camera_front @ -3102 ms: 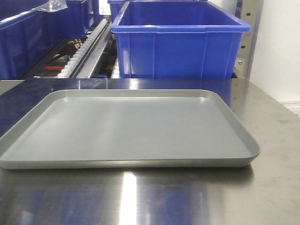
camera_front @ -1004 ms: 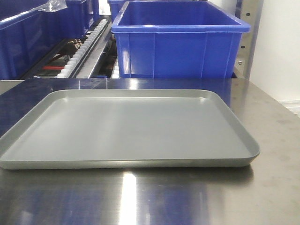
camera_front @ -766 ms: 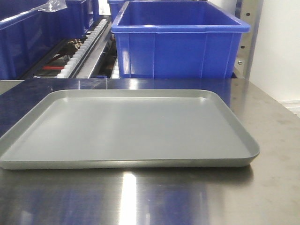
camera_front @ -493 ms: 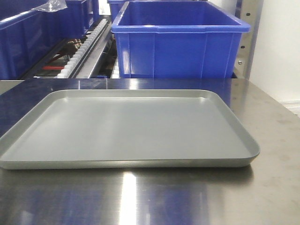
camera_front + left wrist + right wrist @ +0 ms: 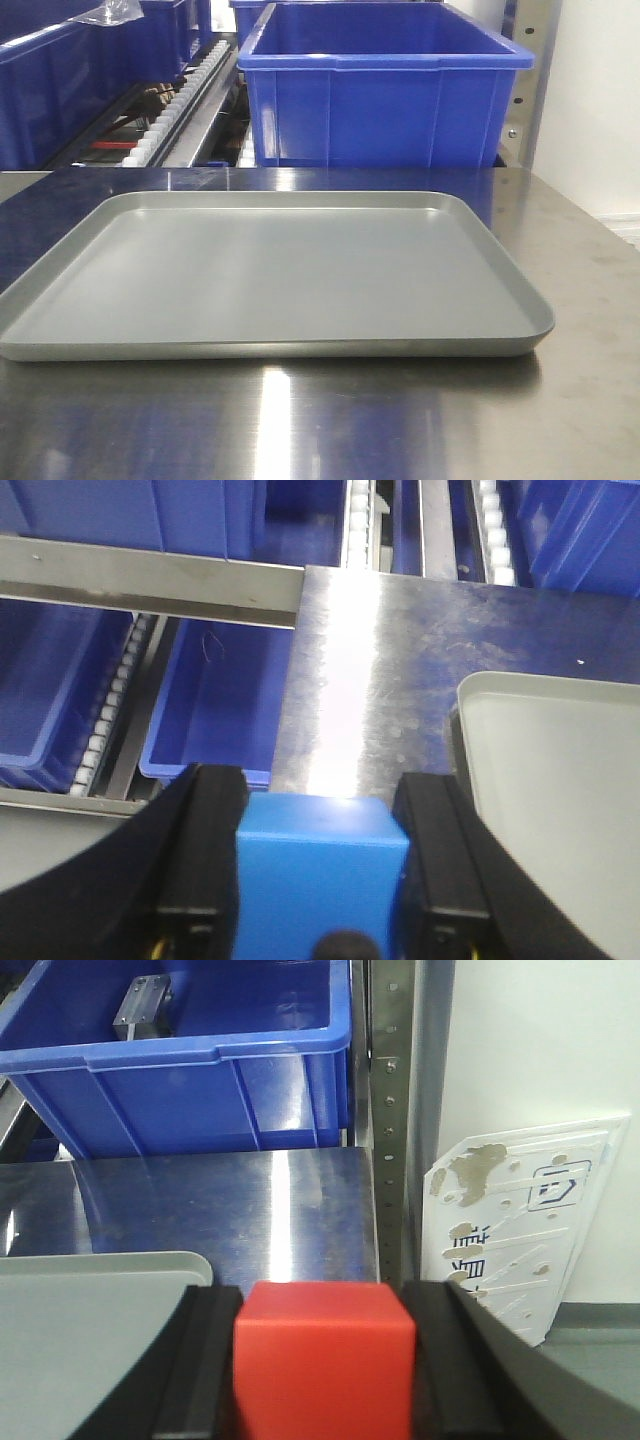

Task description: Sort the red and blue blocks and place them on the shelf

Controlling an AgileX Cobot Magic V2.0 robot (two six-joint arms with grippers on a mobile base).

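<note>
Over steel table (image 5: pixel 370 680), left fingers (image 5: pixel 205 855) pinching blue block (image 5: pixel 318 880), right fingers (image 5: pixel 205 1360) pinching red block (image 5: pixel 322 1370), placard (image 5: pixel 520 1220) print illegible.

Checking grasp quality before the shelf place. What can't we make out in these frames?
- Left wrist view: the bottom of the blue block is cut off by the frame edge, and the left gripper jaws hide its sides.
- Right wrist view: the red block is hidden likewise, in the right gripper.
- Right wrist view: the metal part in the blue bin is too small to identify.
- Front view: no arm or block is in frame beyond the tray.
</note>
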